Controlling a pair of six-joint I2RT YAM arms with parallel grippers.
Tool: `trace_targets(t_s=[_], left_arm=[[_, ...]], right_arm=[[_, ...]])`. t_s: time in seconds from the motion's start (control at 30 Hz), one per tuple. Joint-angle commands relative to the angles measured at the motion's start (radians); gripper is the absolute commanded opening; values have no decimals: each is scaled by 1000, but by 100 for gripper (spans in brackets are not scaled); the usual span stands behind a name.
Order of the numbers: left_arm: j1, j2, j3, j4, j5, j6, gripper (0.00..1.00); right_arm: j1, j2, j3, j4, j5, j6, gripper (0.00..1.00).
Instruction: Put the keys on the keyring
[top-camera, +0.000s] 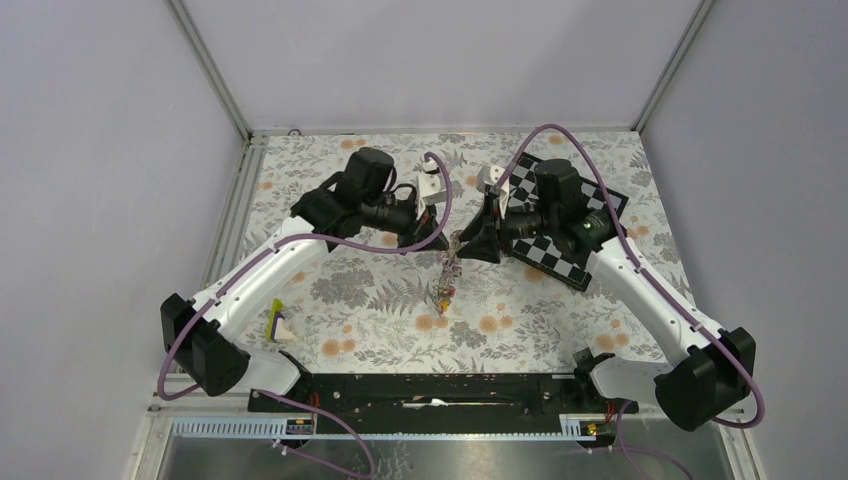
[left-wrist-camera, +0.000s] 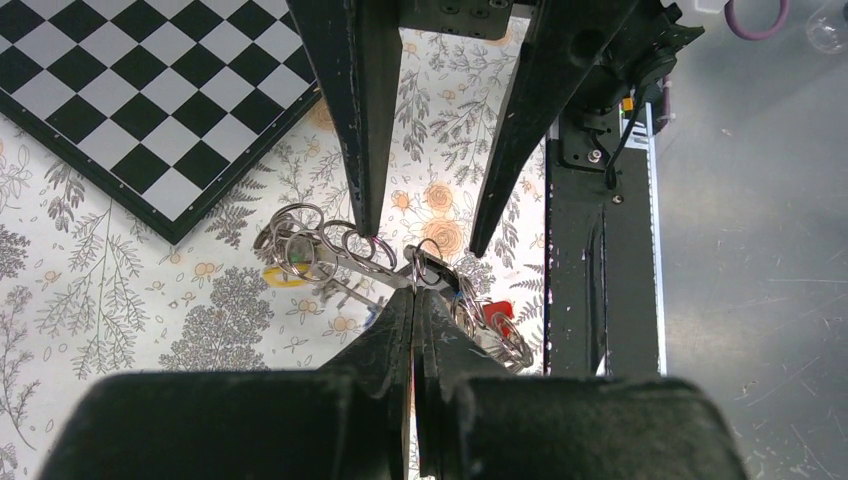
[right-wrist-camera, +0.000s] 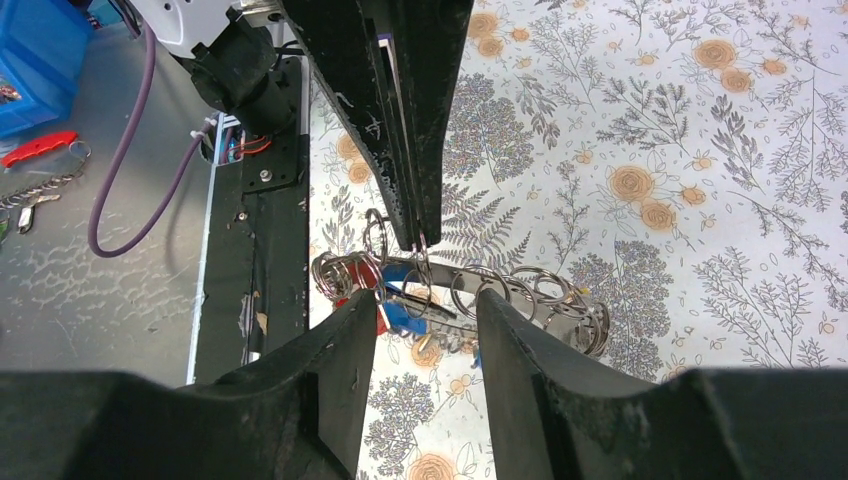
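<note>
The keyring (left-wrist-camera: 335, 262) shows as a grey metal band hanging above the floral table, with several small split rings threaded on it. It also shows in the right wrist view (right-wrist-camera: 520, 293). Keys hang from it: red (right-wrist-camera: 362, 283), blue (right-wrist-camera: 402, 312), yellow (left-wrist-camera: 282, 277). The bunch shows in the top view (top-camera: 445, 285). My left gripper (left-wrist-camera: 415, 292) is shut on a thin split ring of the bunch and holds it up. My right gripper (right-wrist-camera: 425, 312) is open, its fingers (left-wrist-camera: 362, 130) on either side of the band, not gripping.
The black-and-white chequered board (top-camera: 578, 250) lies behind my right arm. A small yellow and white object (top-camera: 279, 323) lies near the left arm's base. A black rail (top-camera: 440, 388) runs along the near edge. A blue bin (right-wrist-camera: 38, 60) stands off the table.
</note>
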Motion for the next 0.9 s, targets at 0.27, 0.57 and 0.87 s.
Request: trace_targets(t_s=[0.27, 0.57, 0.87], left_arm=[[10, -22, 1, 109, 100, -30, 0], [17, -19, -11, 119, 119, -39, 0], [32, -15, -27, 145, 126, -57, 0]], right_arm=[[14, 36, 59, 34, -27, 4, 45], [28, 50, 69, 34, -22, 6, 37], [36, 45, 95, -16, -19, -36, 0]])
